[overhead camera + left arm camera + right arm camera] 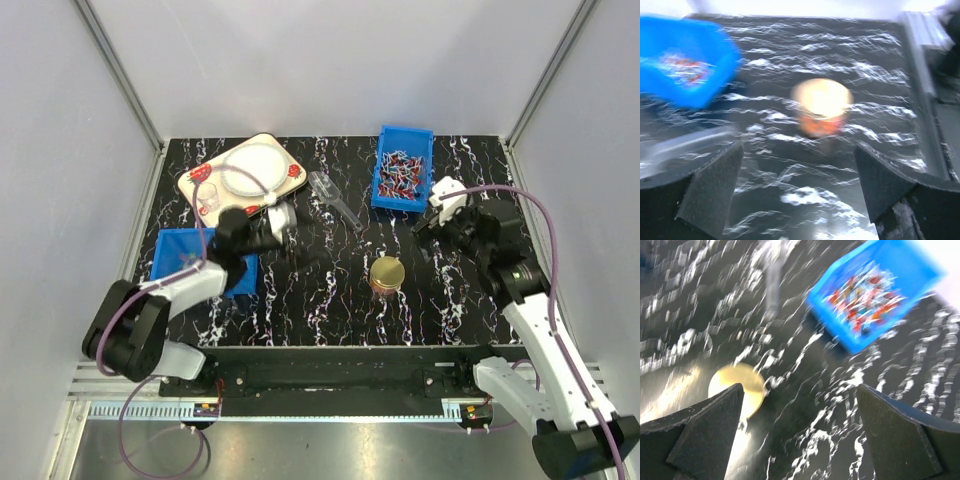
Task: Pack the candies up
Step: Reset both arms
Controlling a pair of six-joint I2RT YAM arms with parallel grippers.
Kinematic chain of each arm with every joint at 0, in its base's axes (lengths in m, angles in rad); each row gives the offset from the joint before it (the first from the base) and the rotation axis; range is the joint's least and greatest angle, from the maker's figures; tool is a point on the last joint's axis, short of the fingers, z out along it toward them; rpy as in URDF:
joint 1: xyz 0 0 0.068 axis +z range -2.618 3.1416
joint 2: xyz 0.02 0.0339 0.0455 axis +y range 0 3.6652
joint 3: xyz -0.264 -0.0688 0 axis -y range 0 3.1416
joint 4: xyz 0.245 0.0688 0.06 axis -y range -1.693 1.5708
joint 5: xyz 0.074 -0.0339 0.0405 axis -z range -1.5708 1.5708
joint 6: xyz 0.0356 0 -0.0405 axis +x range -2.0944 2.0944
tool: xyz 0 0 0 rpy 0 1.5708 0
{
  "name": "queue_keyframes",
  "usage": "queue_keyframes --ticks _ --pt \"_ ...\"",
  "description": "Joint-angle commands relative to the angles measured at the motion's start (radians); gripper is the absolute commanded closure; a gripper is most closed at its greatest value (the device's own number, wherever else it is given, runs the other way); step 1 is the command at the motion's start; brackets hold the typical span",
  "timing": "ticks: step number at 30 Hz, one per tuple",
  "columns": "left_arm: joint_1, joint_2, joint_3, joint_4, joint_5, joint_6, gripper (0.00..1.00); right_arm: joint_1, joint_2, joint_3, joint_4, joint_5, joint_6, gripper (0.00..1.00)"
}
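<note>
A blue bin (178,250) at the left holds a few tiny specks that may be the candies; they are too small to tell. A jar with a gold lid (387,273) stands mid-table; it also shows in the left wrist view (822,106) and the right wrist view (738,387). A clear scoop (334,199) lies behind it. My left gripper (290,228) is open and empty beside the left bin, pointing toward the jar (800,195). My right gripper (426,226) is open and empty right of the jar (800,435). Both wrist views are blurred.
A second blue bin (402,167) at the back right holds red-white-dark wrapped sweets; it also shows in the left wrist view (685,65) and the right wrist view (875,290). A cream tray (290,172) with a white plate sits at the back left. White walls enclose the table.
</note>
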State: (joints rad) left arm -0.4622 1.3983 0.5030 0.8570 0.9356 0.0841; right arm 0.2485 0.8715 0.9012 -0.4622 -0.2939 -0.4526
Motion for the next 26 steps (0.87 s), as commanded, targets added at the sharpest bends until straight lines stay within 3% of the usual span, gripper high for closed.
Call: queue_keyframes --ticks 1,2,3,6,10,18,26 --pt "0.054 -0.079 0.421 -0.824 -0.214 0.158 0.01 -0.005 -0.087 0.053 0.177 0.142 0.146 0.0" --pt "0.054 -0.088 0.466 -0.887 -0.283 0.167 0.01 -0.003 -0.097 0.067 0.187 0.163 0.156 0.0" --pt "0.056 -0.099 0.498 -0.939 -0.44 0.152 0.01 -0.002 -0.097 0.085 0.189 0.186 0.173 0.0" --pt "0.056 -0.188 0.555 -0.941 -0.678 0.128 0.01 0.0 -0.091 0.148 0.204 0.26 0.199 0.0" --pt "0.06 -0.283 0.638 -1.015 -0.862 0.155 0.01 0.005 -0.086 0.211 0.231 0.338 0.221 0.0" --pt "0.123 -0.397 0.701 -1.009 -1.129 0.145 0.01 0.014 -0.094 0.246 0.255 0.395 0.219 0.0" --pt "0.132 -0.392 0.743 -0.991 -1.198 0.097 0.01 0.021 -0.104 0.242 0.255 0.414 0.206 0.0"
